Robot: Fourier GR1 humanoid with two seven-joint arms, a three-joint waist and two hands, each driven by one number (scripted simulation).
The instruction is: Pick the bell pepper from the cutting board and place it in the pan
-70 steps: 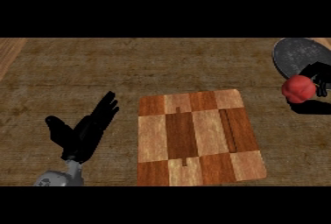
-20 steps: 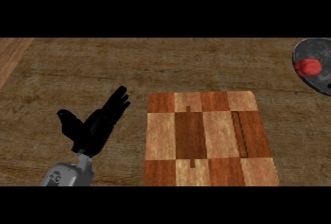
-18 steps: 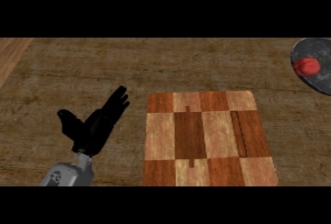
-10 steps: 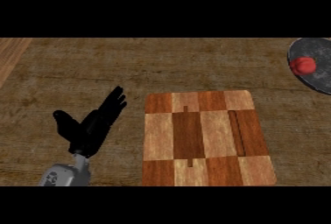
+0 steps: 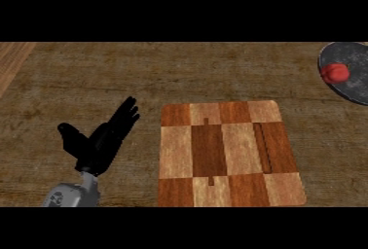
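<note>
A red bell pepper (image 5: 335, 72) lies in the dark grey pan (image 5: 352, 86) at the right edge of the head view, the pan cut off by the frame. The chequered wooden cutting board (image 5: 224, 153) sits in the lower middle with nothing on it. My left hand (image 5: 101, 141) is open at the lower left, fingers straight and pointing up and right, just left of the board and not touching it. My right hand does not show.
The counter's top (image 5: 144, 73) is dark brown wood grain all round the board. A lighter wooden strip (image 5: 13, 61) runs along the far left edge.
The right hand, shut on the pepper over the pan 3.5 s ago, has let go and left the view. The pepper rests in the pan. The view shifted slightly; the left hand stays put.
</note>
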